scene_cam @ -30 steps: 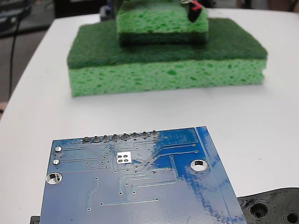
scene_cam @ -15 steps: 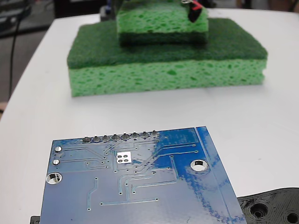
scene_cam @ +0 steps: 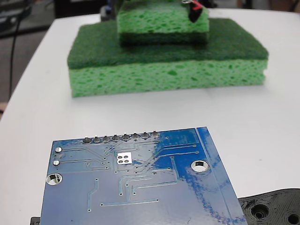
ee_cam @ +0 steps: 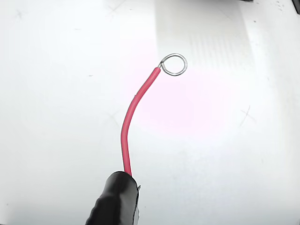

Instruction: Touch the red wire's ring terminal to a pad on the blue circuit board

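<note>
In the fixed view, the blue circuit board (scene_cam: 136,183) lies near the camera on the white table (scene_cam: 262,112), its row of solder bumps along the far edge; two stacked green sponges (scene_cam: 166,56) stand behind it, and a bit of red and black shows at the top, well apart from the board. In the wrist view, the red wire (ee_cam: 133,115) rises from a black sleeve (ee_cam: 115,199) and curves up-right to the ring terminal (ee_cam: 174,64), over bare table; no board appears here; the fingers are hidden, so I cannot tell their state.
</note>
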Controlling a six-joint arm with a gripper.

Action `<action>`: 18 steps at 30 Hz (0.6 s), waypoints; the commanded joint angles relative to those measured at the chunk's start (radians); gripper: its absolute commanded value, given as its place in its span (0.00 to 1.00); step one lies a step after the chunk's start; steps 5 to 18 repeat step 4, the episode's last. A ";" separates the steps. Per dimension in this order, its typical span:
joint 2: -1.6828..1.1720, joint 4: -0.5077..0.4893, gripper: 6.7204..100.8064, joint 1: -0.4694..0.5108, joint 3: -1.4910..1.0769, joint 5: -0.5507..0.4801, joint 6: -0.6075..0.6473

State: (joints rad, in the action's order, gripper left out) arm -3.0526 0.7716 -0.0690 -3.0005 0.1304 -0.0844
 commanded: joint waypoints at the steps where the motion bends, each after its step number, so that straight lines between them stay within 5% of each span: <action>1: -0.002 -0.003 0.99 0.000 0.005 0.003 0.000; 18: -0.002 -0.003 0.99 0.000 0.005 0.003 0.000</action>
